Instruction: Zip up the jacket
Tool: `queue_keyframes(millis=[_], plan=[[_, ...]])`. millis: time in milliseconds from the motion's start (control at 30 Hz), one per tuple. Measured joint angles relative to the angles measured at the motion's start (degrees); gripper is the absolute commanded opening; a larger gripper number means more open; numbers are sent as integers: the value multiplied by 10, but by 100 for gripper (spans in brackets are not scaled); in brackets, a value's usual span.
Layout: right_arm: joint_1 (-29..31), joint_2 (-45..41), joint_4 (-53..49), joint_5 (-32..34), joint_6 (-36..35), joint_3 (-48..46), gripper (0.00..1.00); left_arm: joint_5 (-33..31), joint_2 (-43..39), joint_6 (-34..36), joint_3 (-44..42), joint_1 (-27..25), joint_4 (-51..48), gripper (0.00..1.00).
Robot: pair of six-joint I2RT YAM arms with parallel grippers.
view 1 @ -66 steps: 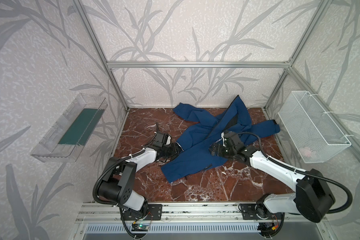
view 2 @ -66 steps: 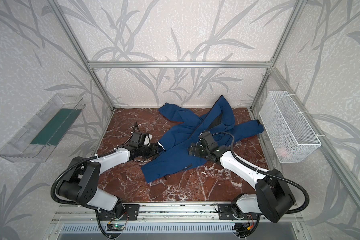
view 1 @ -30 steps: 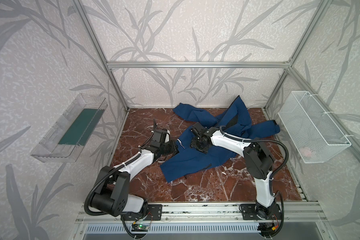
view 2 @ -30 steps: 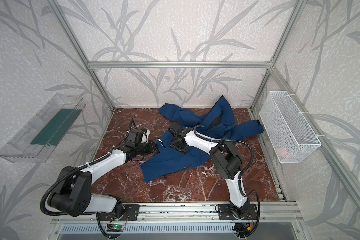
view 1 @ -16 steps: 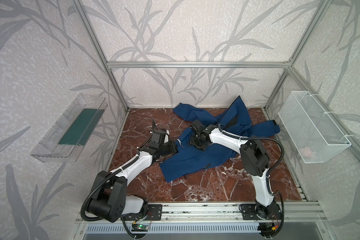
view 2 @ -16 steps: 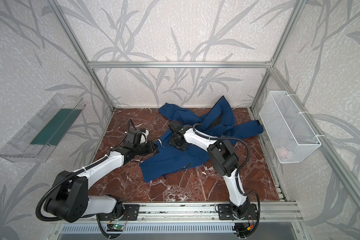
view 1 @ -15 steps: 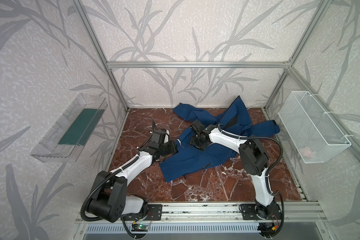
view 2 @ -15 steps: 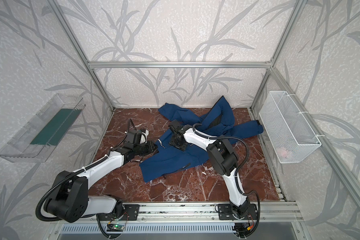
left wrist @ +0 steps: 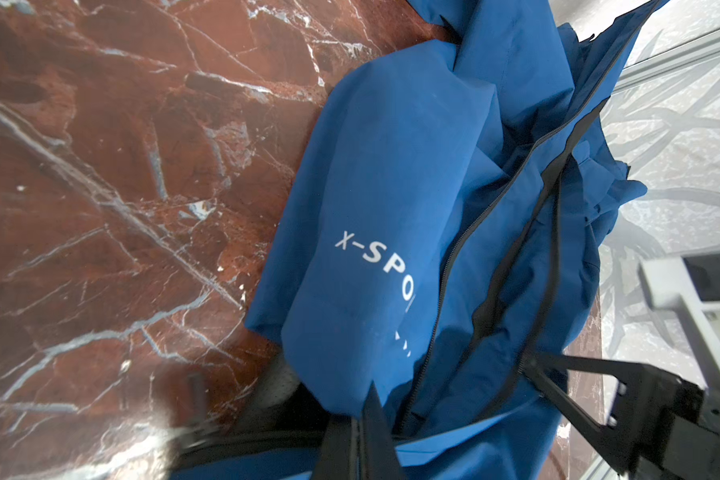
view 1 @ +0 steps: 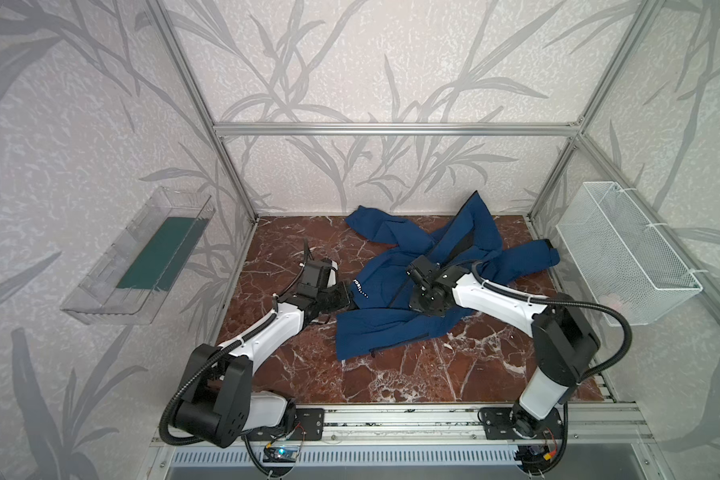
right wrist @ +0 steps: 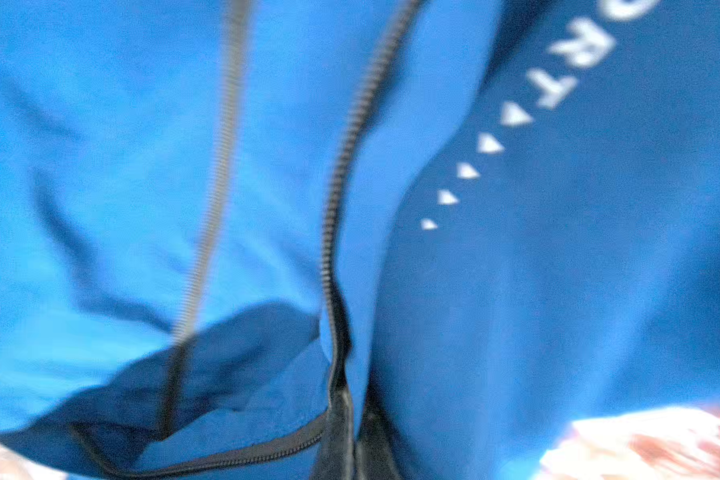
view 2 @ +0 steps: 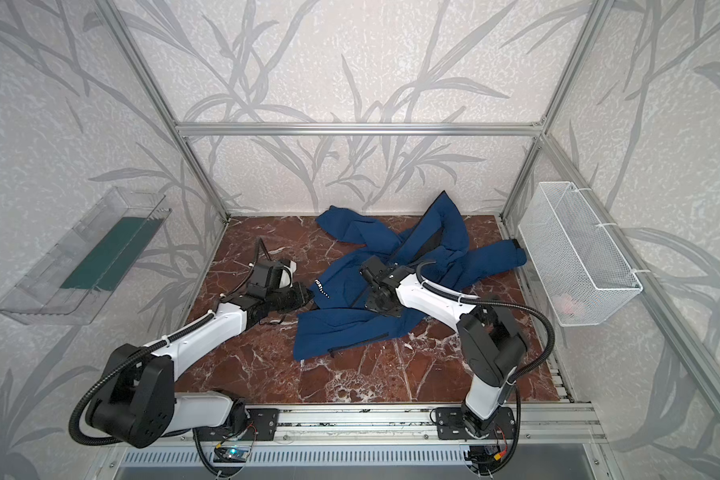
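Right gripper (view 1: 417, 277) newly clenched on crumpled navy fabric jacket's (view 1: 391, 324) dark toothed zipper (right wrist: 337, 232), left gripper (view 1: 347, 296) pinching its left hem.

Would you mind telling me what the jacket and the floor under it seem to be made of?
The jacket: likely a thin woven synthetic with a matte finish; it creases softly and drapes in folds. The floor: apparently polished red-brown marble or a marble-look sheet, with white veins and glare.

The jacket (left wrist: 391, 199) carried white lettering on its blue fabric. In the left wrist view it read "X-SPO", and the rest was hidden by a fold. In the right wrist view the letters "RT" were visible, followed by a row of small white triangles. In both top views only "PORT" could be read.
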Motion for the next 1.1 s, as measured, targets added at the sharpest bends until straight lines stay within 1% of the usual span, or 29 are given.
queue_keyframes(millis=[100, 167, 200, 300, 367, 433, 467, 533, 600, 667, 767, 833, 900, 1000, 1100], plan=[[-14, -37, -24, 34, -11, -40, 0, 0, -11, -9, 3, 0, -16, 0], [-39, -50, -37, 47, -21, -63, 0, 0, -19, -21, 9, 0, -26, 0], [-53, -52, -42, 51, -27, -71, 2, 1, -23, -28, 13, 0, -31, 0], [-85, -53, -58, 61, -52, -83, 27, 12, -37, -58, 30, 6, -45, 0], [-93, -63, -62, 63, -73, -83, 51, 24, -54, -86, 42, 17, -47, 0], [-92, -90, -59, 54, -92, -83, 66, 36, -70, -113, 49, 26, -45, 0], [-92, -112, -54, 44, -103, -84, 70, 43, -78, -126, 52, 29, -42, 0], [-91, -160, -35, 15, -119, -86, 74, 55, -86, -148, 56, 33, -38, 0], [-91, -214, -4, -21, -125, -92, 74, 68, -88, -168, 57, 35, -31, 0], [-85, -256, 32, -61, -118, -99, 75, 79, -88, -183, 57, 37, -29, 0], [-59, -278, 92, -101, -84, -115, 75, 89, -89, -196, 57, 37, -30, 0], [-32, -268, 133, -127, -55, -127, 75, 91, -91, -197, 57, 37, -31, 0], [-4, -237, 162, -148, -23, -127, 75, 92, -95, -197, 57, 37, -36, 0], [32, -169, 186, -167, 4, -107, 72, 93, -104, -197, 57, 37, -43, 0], [57, -101, 188, -179, 13, -67, 69, 93, -109, -197, 57, 37, -45, 0]])
